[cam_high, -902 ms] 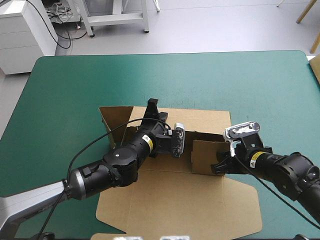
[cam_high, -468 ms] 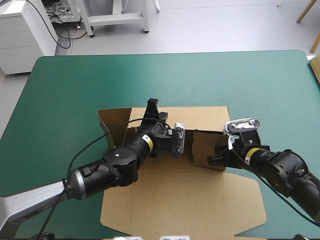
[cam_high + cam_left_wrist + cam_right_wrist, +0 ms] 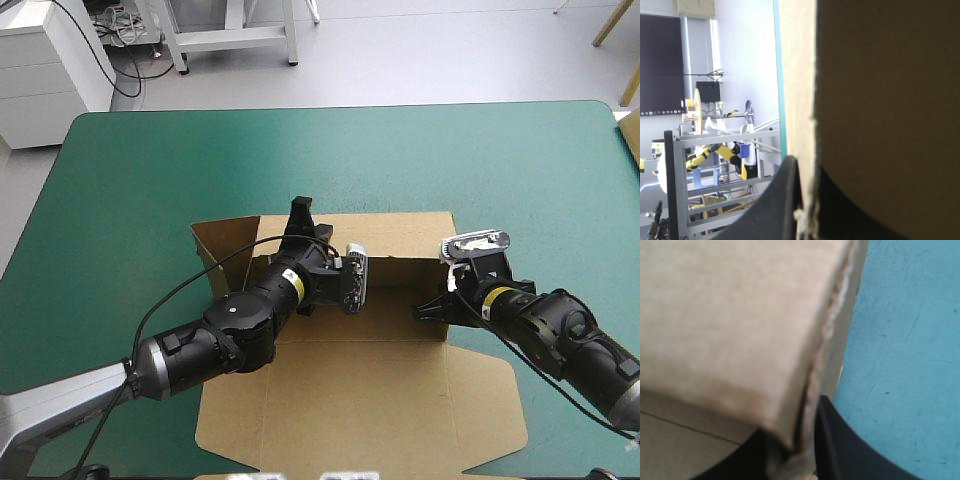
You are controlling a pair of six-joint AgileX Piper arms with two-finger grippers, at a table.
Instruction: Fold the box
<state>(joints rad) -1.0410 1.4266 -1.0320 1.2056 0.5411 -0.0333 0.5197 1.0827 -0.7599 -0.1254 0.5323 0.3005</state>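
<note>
**A:** Where's the box?

**B:** The box (image 3: 390, 310) lies on the teal-green table (image 3: 150, 170), nearer the near edge than the far one and roughly midway between the left and right edges. Both grippers are on it.

**A:** What is the left one doing?

**B:** The left gripper (image 3: 301, 212) is at the raised far wall (image 3: 400, 238), toward its left end. In its wrist view the black fingers (image 3: 775, 205) are pressed almost together, pinching the brown board's edge.

**A:** And the right?

**B:** The right gripper (image 3: 428, 312) is at the box's right side, and it is also pinching the board. Its wrist view shows the board's edge wedged between the fingers (image 3: 840, 450), with the teal-green cover just beside.

**A:** Which way does the box run?

**B:** The far wall runs parallel with the table's far edge. The broad flat panel (image 3: 360, 410) stretches from the box toward the near edge. A small flap (image 3: 225, 240) at the box's far left corner stands slanted.
</note>
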